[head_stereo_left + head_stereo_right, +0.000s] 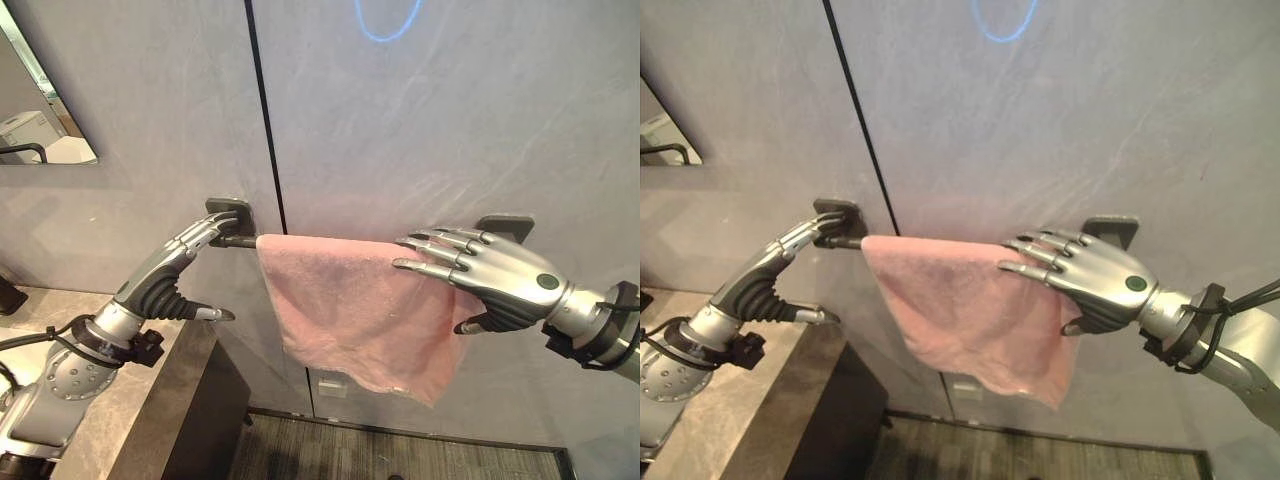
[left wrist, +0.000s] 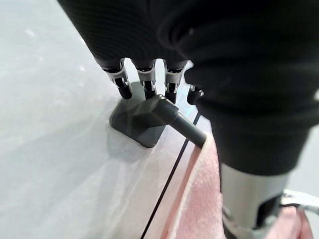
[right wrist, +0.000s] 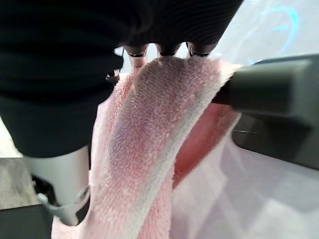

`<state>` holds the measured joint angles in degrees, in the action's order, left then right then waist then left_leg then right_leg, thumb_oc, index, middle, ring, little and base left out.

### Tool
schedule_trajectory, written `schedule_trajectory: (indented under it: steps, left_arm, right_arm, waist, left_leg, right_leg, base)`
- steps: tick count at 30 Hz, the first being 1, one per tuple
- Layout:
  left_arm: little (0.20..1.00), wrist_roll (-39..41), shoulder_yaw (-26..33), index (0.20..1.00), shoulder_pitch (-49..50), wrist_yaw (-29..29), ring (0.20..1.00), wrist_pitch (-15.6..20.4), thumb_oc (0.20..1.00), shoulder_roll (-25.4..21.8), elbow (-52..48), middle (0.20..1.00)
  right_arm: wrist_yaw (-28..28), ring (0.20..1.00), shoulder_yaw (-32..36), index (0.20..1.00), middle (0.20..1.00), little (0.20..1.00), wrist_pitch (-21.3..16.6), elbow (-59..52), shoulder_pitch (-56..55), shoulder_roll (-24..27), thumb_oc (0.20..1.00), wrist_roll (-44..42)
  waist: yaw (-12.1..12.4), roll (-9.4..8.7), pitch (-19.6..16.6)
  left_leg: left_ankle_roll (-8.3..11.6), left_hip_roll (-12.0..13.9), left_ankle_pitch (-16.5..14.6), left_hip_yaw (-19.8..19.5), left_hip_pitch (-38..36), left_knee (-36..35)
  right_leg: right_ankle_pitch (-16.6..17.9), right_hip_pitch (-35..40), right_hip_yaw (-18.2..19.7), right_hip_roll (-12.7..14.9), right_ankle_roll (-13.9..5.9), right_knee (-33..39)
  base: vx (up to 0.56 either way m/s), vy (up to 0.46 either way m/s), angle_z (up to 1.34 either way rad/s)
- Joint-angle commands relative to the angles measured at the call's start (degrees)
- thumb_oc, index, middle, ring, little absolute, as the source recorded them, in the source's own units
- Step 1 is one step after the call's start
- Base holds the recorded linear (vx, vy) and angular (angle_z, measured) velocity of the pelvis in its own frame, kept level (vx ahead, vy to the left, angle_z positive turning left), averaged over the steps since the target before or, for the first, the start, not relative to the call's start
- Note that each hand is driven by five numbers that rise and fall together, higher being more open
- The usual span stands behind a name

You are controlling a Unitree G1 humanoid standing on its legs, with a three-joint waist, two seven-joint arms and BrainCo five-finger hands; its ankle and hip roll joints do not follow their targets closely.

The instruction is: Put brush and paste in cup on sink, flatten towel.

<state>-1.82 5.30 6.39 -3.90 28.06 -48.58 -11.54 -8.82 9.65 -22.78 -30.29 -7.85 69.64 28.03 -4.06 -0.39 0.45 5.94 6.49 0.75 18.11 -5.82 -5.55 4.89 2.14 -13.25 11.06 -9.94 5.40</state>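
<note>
At the far left, a mirror (image 1: 45, 100) hangs on the grey wall (image 1: 430, 120), up and to the left of the towel bar (image 1: 235, 241). Below the bar's left end, the stone worktop (image 1: 130, 390) runs along the wall. No brush, paste or cup can be seen on the part of it in view.

The left robot hand (image 1: 190, 245) reaches up from over the worktop to the left end of the bar. Its fingers are straight and lie against the left bracket (image 2: 142, 119) and the bare rod beside it, with the thumb held apart below; it clasps nothing.

The pink towel (image 1: 350, 310) is draped over the bar, starting just right of the left bracket. It hangs unevenly, its lower edge slanting down toward the right, and it is bunched near the bar's right end.

The right robot hand (image 1: 1095, 275) lies over the towel at the bar's right end, fingers extended flat across the cloth and thumb below, close to the right bracket (image 1: 505, 228). The thumb does not pinch the cloth.

The risk is probably in the spreading stroke. A sideways drag with flat fingers could slide the whole towel along the bar instead of smoothing it. The heavier right side might then pull it off the bar.
</note>
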Motion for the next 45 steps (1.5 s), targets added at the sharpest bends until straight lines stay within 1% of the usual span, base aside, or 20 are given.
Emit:
schedule_trajectory:
  steps: [1,3,7,9,11,14,16,18,19,25,29,31,35,38,39,40,42,43,44,45]
  left_arm:
    - [1.000,0.6,3.9,1.000,3.2,-0.2,1.000,-7.2,1.000,0.1,8.8,1.000]
    - [1.000,0.3,3.5,1.000,2.6,0.5,1.000,-7.0,1.000,1.6,9.7,1.000]
    - [1.000,1.1,3.5,1.000,1.5,2.6,1.000,-6.9,1.000,6.0,10.0,1.000]
    - [1.000,0.8,3.0,1.000,0.5,3.5,1.000,-6.6,1.000,7.3,10.0,1.000]
    - [1.000,-1.0,2.3,1.000,-0.5,4.1,1.000,-6.5,1.000,7.4,9.5,1.000]
    - [1.000,-1.7,1.0,1.000,-2.7,5.6,1.000,-6.3,1.000,8.8,9.1,1.000]
    - [1.000,-1.3,0.7,1.000,-2.9,5.7,1.000,-6.4,1.000,9.5,9.2,1.000]
    - [1.000,0.2,0.1,1.000,-3.2,6.2,1.000,-6.7,1.000,11.4,9.4,1.000]
    - [1.000,0.8,-0.5,1.000,-3.1,6.4,1.000,-6.8,1.000,13.1,9.4,1.000]
    - [1.000,0.7,-1.9,1.000,-2.6,7.0,1.000,-7.4,1.000,15.9,10.3,1.000]
    - [1.000,1.0,-1.9,1.000,-1.2,6.8,1.000,-7.5,1.000,17.2,9.8,1.000]
    - [1.000,1.8,-1.8,1.000,-0.1,6.5,1.000,-7.4,1.000,18.2,9.6,1.000]
    - [1.000,5.3,-1.8,1.000,3.0,4.8,1.000,-7.9,1.000,21.1,10.9,1.000]
    - [1.000,7.8,-2.5,1.000,4.4,3.2,1.000,-8.7,1.000,23.1,11.9,1.000]
    - [1.000,7.8,-2.6,1.000,4.5,3.1,1.000,-8.7,1.000,23.0,11.8,1.000]
    - [1.000,8.3,-2.7,1.000,4.9,2.7,1.000,-8.9,1.000,23.5,11.9,1.000]
    - [1.000,9.4,-3.6,1.000,5.5,2.3,1.000,-9.0,1.000,24.7,12.5,1.000]
    - [1.000,10.1,-5.0,1.000,6.0,2.5,1.000,-9.0,1.000,25.3,13.0,1.000]
    - [1.000,10.5,-5.6,1.000,6.1,2.8,1.000,-9.0,1.000,25.5,13.4,1.000]
    - [1.000,10.5,-5.6,1.000,6.0,2.8,1.000,-8.9,1.000,25.4,13.5,1.000]
  right_arm:
    - [-4.3,1.000,-3.6,1.000,1.000,1.000,5.0,12.4,-5.2,-3.2,1.000,7.5]
    - [-3.3,1.000,-4.3,1.000,1.000,1.000,5.7,13.3,-3.8,-6.3,1.000,5.5]
    - [-0.2,1.000,-6.6,1.000,1.000,1.000,7.4,14.0,0.4,-15.0,1.000,0.0]
    - [0.5,1.000,-8.6,1.000,1.000,1.000,6.9,13.5,2.7,-16.2,1.000,-0.1]
    - [0.9,1.000,-11.5,1.000,1.000,1.000,6.9,13.9,6.0,-17.7,1.000,-0.5]
    - [0.3,1.000,-17.7,1.000,1.000,1.000,6.5,12.7,12.5,-19.5,1.000,-0.9]
    - [0.1,1.000,-19.0,1.000,1.000,1.000,6.6,12.7,13.7,-20.1,1.000,-1.1]
    - [0.0,1.000,-21.6,1.000,1.000,1.000,6.6,12.6,16.6,-21.2,1.000,-1.1]
    - [-0.1,1.000,-23.9,1.000,1.000,1.000,6.9,12.8,19.2,-22.6,1.000,-0.9]
    - [0.4,1.000,-27.1,1.000,1.000,1.000,7.4,12.3,23.8,-25.7,1.000,1.0]
    - [1.5,1.000,-24.9,1.000,1.000,1.000,7.5,11.2,22.1,-25.4,1.000,2.2]
    - [2.7,1.000,-21.9,1.000,1.000,1.000,7.3,10.4,18.9,-25.2,1.000,2.7]
    - [5.3,1.000,-13.8,1.000,1.000,1.000,7.6,10.1,9.6,-25.0,1.000,5.3]
    - [6.3,1.000,-10.1,1.000,1.000,1.000,8.2,10.3,5.3,-25.5,1.000,7.3]
    - [6.3,1.000,-9.9,1.000,1.000,1.000,8.1,10.2,5.0,-25.5,1.000,7.3]
    - [6.8,1.000,-9.0,1.000,1.000,1.000,8.4,10.5,4.2,-26.1,1.000,7.5]
    - [8.9,1.000,-6.8,1.000,1.000,1.000,8.7,10.8,2.0,-29.3,1.000,5.9]
    - [12.1,1.000,-5.5,1.000,1.000,1.000,9.3,12.2,0.6,-34.5,1.000,-0.4]
    - [13.0,1.000,-5.4,1.000,1.000,1.000,9.0,12.8,0.3,-36.2,1.000,-3.2]
    - [13.0,1.000,-5.4,1.000,1.000,1.000,8.9,12.9,0.3,-36.2,1.000,-3.4]
  waist:
    - [-0.2,-1.09,1.6]
    - [-0.1,-1.11,1.5]
    - [0.1,-1.20,1.5]
    - [0.3,-1.32,1.3]
    - [0.7,-1.42,1.3]
    - [1.4,-1.80,1.1]
    - [1.5,-1.85,1.1]
    - [1.7,-2.07,1.1]
    - [2.2,-2.24,1.1]
    - [2.9,-2.64,1.3]
    - [3.0,-2.80,1.5]
    - [2.8,-2.91,1.6]
    - [2.0,-2.97,1.7]
    - [1.4,-2.95,1.7]
    - [1.5,-2.93,1.7]
    - [1.3,-2.87,1.7]
    - [1.0,-2.66,1.7]
    - [0.8,-2.27,1.9]
    - [0.7,-2.20,1.9]
    - [0.8,-2.27,1.9]
  left_leg:
    - [0.09,-1.5,0.9,0.3,-0.8,0.6]
    - [0.05,-1.4,0.9,0.4,-0.9,0.6]
    - [-0.14,-1.1,0.8,0.7,-1.3,0.6]
    - [-0.18,-1.0,0.8,0.9,-1.2,0.6]
    - [-0.21,-0.9,0.8,1.0,-1.3,0.6]
    - [-0.23,-0.8,0.8,1.0,-1.4,0.6]
    - [-0.24,-0.8,0.8,0.9,-1.4,0.6]
    - [-0.27,-0.8,0.8,0.9,-1.4,0.6]
    - [-0.32,-0.8,0.8,0.9,-1.3,0.6]
    - [-0.45,-0.8,0.7,0.8,-1.1,0.6]
    - [-0.53,-0.9,0.7,0.5,-0.9,0.6]
    - [-0.59,-0.9,0.7,0.3,-0.8,0.6]
    - [-0.76,-1.0,0.7,0.1,-0.5,0.6]
    - [-0.82,-1.0,0.7,0.1,-0.4,0.6]
    - [-0.83,-1.0,0.7,0.1,-0.4,0.6]
    - [-0.88,-1.0,0.7,0.2,-0.4,0.6]
    - [-1.06,-1.0,0.6,0.3,-0.5,0.6]
    - [-1.24,-1.0,0.3,0.5,-0.9,0.6]
    - [-1.37,-1.1,0.6,0.7,-0.7,0.6]
    - [-1.37,-1.1,0.6,0.8,-0.7,0.6]
  right_leg:
    - [1.7,2.5,-2.1,1.0,-3.00,-0.6]
    - [1.5,2.5,-2.0,0.8,-2.85,-0.6]
    - [1.3,2.5,-1.5,0.5,-2.52,-0.5]
    - [1.3,2.3,-1.3,0.4,-2.39,-0.5]
    - [1.2,2.2,-1.0,0.2,-2.26,-0.5]
    - [1.1,2.3,-0.9,0.1,-2.06,-0.5]
    - [1.1,2.3,-1.0,0.1,-2.01,-0.5]
    - [1.1,2.3,-1.1,0.1,-1.96,-0.5]
    - [1.2,2.3,-1.0,0.2,-1.96,-0.4]
    - [1.4,2.1,-1.2,0.3,-1.83,-0.4]
    - [1.4,2.2,-1.4,0.5,-1.86,-0.4]
    - [1.5,2.2,-1.7,0.6,-1.90,-0.4]
    - [1.5,2.0,-1.6,0.6,-1.98,-0.5]
    - [1.6,1.9,-1.6,0.6,-2.03,-0.5]
    - [1.6,1.9,-1.7,0.6,-2.03,-0.5]
    - [1.6,1.9,-1.6,0.7,-2.04,-0.5]
    - [1.6,1.8,-1.4,0.7,-2.06,-0.6]
    - [1.5,2.0,-1.2,0.7,-2.20,-0.6]
    - [1.8,1.7,-0.9,0.7,-2.11,-0.5]
    - [1.8,1.6,-0.8,0.8,-2.11,-0.5]
  base:
    - [0.00,0.000,0.00]
    - [0.00,0.000,0.00]
    - [0.00,-0.003,-0.01]
    - [0.00,-0.004,-0.02]
    - [-0.01,-0.005,-0.07]
    - [-0.02,0.003,-0.11]
    - [-0.01,0.003,-0.06]
    - [0.00,0.000,0.00]
    - [0.00,0.000,0.00]
    - [0.00,0.000,0.00]
    - [0.00,0.000,0.00]
    - [-0.01,0.004,0.05]
    - [0.00,0.004,0.12]
    - [0.00,-0.004,0.06]
    - [0.01,-0.004,-0.04]
    - [0.00,0.000,0.00]
    - [0.00,0.000,0.00]
    - [0.00,0.000,0.00]
    - [0.01,-0.002,-0.03]
    - [-0.01,0.000,-0.09]
